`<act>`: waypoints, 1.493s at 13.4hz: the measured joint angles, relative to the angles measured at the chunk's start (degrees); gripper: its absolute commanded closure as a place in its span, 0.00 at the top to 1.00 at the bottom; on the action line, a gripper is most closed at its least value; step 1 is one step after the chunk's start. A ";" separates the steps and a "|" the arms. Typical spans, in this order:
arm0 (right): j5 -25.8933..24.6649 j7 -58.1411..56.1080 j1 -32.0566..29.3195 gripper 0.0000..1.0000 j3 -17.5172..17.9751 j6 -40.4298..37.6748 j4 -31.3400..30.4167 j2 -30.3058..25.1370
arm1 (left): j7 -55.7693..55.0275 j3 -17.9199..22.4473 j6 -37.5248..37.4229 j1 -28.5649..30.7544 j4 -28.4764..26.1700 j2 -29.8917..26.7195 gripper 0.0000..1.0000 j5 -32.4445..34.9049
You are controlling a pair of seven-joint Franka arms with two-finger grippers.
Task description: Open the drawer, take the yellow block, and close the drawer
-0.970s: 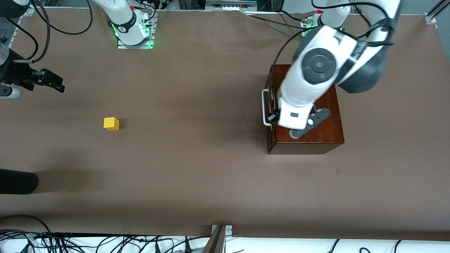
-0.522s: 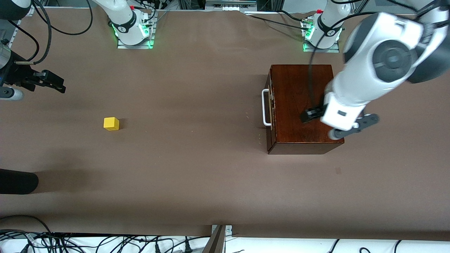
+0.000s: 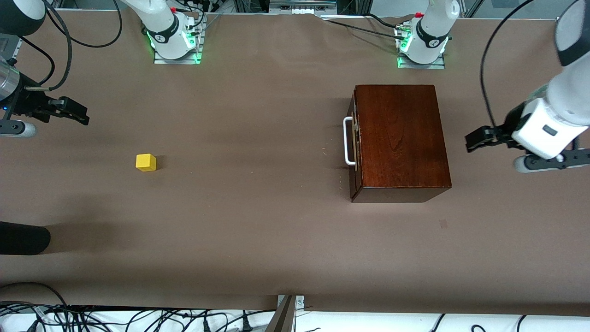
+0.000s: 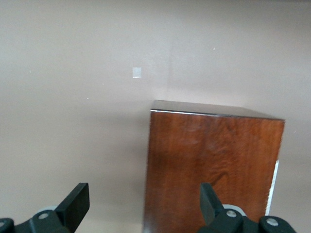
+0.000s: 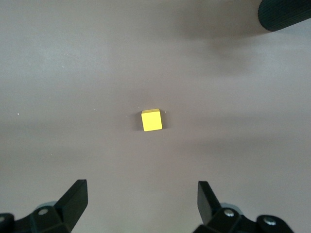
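Right now I see the drawer (image 3: 352, 140) pushed flush into its mahogany box (image 3: 398, 138), right of centre in the front frame, its white loop handle (image 3: 347, 140) facing the middle of the worktop (image 3: 258, 221). My left claw (image 3: 477, 139) hangs at the right edge of that frame, over bare worktop just beside the box on the left arm's end, fingers spread apart and empty; in the left wrist view the two dark fingertips (image 4: 75, 204) stand wide at the bottom of the frame with the box's glossy top (image 4: 211, 170) between and above them, and a small pale square mark (image 4: 137, 72) on the worktop near it. The yellow block (image 3: 146, 162) sits alone on the worktop at the left of the front frame, well apart from the box. My right claw (image 3: 76, 113) hangs at the upper left edge of the front frame, fingers apart and holding nothing, and its wrist view shows the block (image 5: 151, 120) centred above the open fingertips (image 5: 75, 196). A dark rounded object (image 3: 23, 238) pokes in at the lower left edge.
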 measured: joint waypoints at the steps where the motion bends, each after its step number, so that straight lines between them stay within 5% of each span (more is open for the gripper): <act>1: 0.00 0.00 0.00 1.00 0.00 0.00 0.00 0.00 | 2.01 0.25 0.24 0.46 -1.02 -0.72 1.00 0.00; 6: 0.00 0.00 -0.13 1.00 -0.10 0.04 -0.08 0.34 | 7.46 4.45 2.63 0.02 -8.29 -6.16 1.00 0.00; 11: 0.00 0.00 -0.32 1.00 -0.21 0.50 -0.84 0.67 | 9.05 13.98 4.58 -8.32 -13.47 -10.17 1.00 -0.03; 20: 0.00 0.00 -0.37 1.00 -0.80 0.83 -1.29 0.69 | 9.13 16.28 5.49 -10.67 -16.75 -12.65 1.00 -1.53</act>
